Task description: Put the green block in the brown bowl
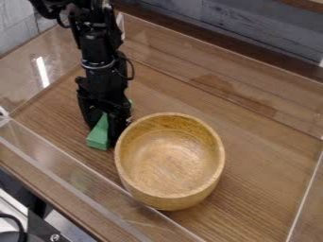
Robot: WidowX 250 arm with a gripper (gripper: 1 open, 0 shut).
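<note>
Seen from above and to one side: a black gripper [101, 121], pointing straight down from a dark jointed arm [96, 52], lowered onto the green block [97, 135] with jaws spread wide, one finger on either side of the block's upper end and nothing yet clamped between them. Lying flat on the wood-grain tabletop [240, 104], the green block, its long side running away from the camera, its near end showing clear below the fingertips, its far end hidden behind the gripper. Whether the fingers actually touch the block's sides, impossible to tell at this sharpness. Just to the right of the block and slightly nearer the camera, the brown bowl [171, 160], upright, round and thick-rimmed, grain visible in its hollow, nothing inside. Between bowl rim and block, a narrow strip of bare table; the gripper's right finger close beside the rim's upper left edge but apart from it. Around the work surface, low transparent walls [76, 184] catching glare, brightest at the left near the arm. Behind, at the top of the frame, a pale grey planked backdrop [252, 24]. At the lower left corner, outside the clear wall, dark cabling [15, 225].
</note>
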